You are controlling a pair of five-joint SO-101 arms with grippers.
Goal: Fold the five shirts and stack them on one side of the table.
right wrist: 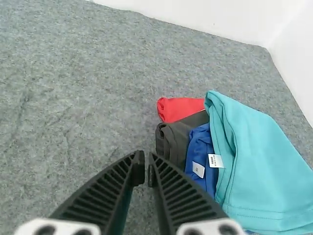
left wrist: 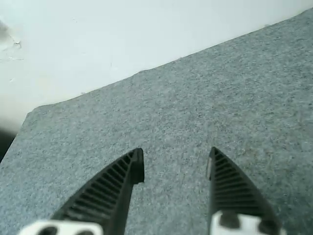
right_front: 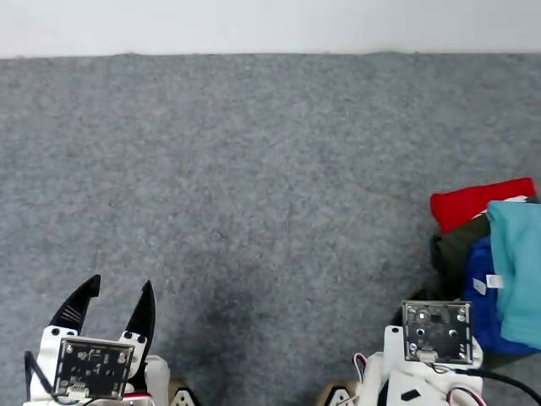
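Note:
A stack of folded shirts sits at the right edge of the table: a red shirt (right_front: 478,202) at the back, a dark olive shirt (right_front: 452,252), a blue shirt (right_front: 480,292) and a teal shirt (right_front: 520,266) on top. In the right wrist view the red shirt (right wrist: 180,108), dark shirt (right wrist: 173,138), blue shirt (right wrist: 203,159) and teal shirt (right wrist: 252,156) lie just beyond my right gripper (right wrist: 146,169), which is shut and holds nothing. My left gripper (right_front: 118,300) stands open at the near left over bare felt, its fingers (left wrist: 122,178) wide apart.
Grey felt (right_front: 254,186) covers the table, with a white wall (right_front: 270,25) behind its far edge. My right gripper sits close beside the shirt stack.

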